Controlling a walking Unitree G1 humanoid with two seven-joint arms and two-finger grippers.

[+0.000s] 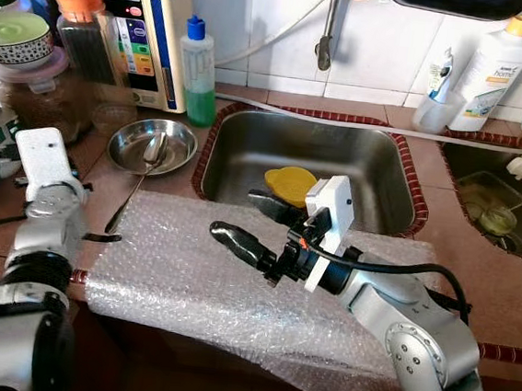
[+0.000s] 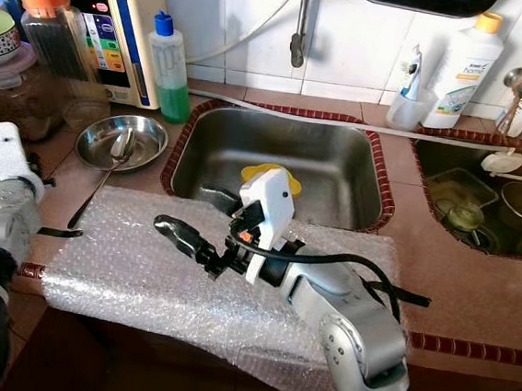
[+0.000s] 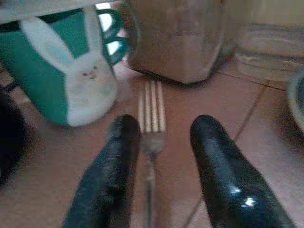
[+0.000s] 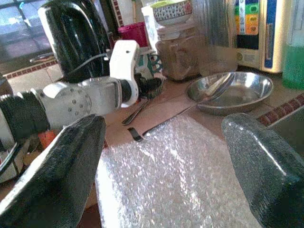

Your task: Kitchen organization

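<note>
Kitchen worktop point(image 1: 444, 213) with steel sink point(image 1: 307, 154). Right tool point(image 1: 245, 222) hovers over the bubble wrap point(image 1: 180, 271), fingers spread wide, holding nothing. Left tool point(image 3: 161, 156), fingers parted and empty, straddles a fork point(image 3: 151, 118) lying on the worktop near a green rabbit mug point(image 3: 66, 76). Spoon point(image 1: 149, 162) rests in a steel dish point(image 1: 152, 145) beside the sink.

Tiled surface point(image 1: 444, 213) with a steel sink point(image 1: 311, 159) set in. Bubble wrap sheet point(image 1: 188, 276) lies over the front edge. Left of the sink: steel dish point(image 1: 150, 148), green bunny mug point(image 3: 61, 80), fork point(image 3: 151, 118), jars point(image 1: 40, 91).
</note>
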